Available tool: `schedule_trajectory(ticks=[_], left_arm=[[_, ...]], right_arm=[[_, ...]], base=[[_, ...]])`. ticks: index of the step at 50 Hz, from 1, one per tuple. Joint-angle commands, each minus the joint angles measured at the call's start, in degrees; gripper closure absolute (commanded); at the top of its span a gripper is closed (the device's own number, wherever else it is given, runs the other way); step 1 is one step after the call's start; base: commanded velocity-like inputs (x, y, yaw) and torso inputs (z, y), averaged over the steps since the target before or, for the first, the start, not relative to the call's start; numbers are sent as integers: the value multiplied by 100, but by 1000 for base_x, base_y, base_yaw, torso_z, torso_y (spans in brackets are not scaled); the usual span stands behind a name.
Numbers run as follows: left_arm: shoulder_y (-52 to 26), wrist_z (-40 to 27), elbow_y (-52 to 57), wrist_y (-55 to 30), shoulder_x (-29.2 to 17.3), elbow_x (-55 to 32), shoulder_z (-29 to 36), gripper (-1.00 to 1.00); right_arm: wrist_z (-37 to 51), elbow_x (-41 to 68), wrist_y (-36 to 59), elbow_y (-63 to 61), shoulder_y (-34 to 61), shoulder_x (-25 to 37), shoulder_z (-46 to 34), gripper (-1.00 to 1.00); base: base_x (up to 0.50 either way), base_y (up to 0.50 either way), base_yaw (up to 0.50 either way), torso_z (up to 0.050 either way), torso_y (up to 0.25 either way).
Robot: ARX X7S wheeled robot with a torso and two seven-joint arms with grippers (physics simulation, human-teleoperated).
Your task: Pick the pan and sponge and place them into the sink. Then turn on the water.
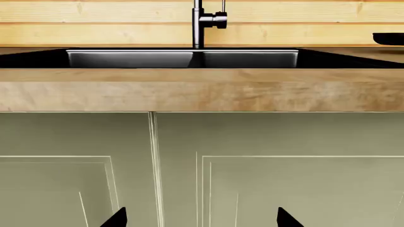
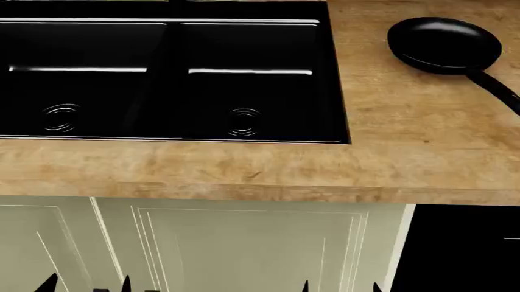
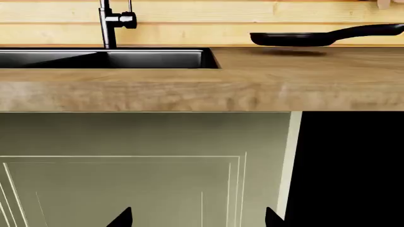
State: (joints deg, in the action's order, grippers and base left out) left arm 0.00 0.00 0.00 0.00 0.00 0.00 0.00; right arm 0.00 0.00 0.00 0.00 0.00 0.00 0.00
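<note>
My left gripper (image 1: 200, 218) and right gripper (image 3: 198, 217) hang low before the cabinet doors (image 2: 243, 249), jaws spread, holding nothing. The pan (image 2: 444, 42) rests on the surface (image 2: 406, 140), right of the sink (image 2: 243, 73). Both of the 2 basins hold nothing. The sponge is not in view.

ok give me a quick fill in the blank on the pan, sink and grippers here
1. The pan sits on the ____, not in the sink.
2. The sink has ____ basins.
3. From the faucet, ____ water is running.
4. The left gripper and right gripper hang in front of the cabinet doors, both ____.

Missing words: counter; two; no; open
</note>
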Motion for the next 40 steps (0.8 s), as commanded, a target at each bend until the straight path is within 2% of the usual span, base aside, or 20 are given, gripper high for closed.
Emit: schedule_trajectory(ticks=[1, 21, 40], left_arm=[[-8, -109, -6, -2, -89, -89, 106, -100], [0, -410, 6, -5, -359, -357, 413, -100], [-51, -590, -24, -25, -468, -504, 571, -100]], right_arm=[[108, 83, -15, -9, -4, 90, -122, -100], [435, 391, 26, 53, 47, 347, -401, -100], [604, 491, -10, 46, 49, 487, -567, -100]], base=[[0, 0, 0, 0, 0], [0, -8, 0, 0, 0], [18, -488, 0, 0, 0]])
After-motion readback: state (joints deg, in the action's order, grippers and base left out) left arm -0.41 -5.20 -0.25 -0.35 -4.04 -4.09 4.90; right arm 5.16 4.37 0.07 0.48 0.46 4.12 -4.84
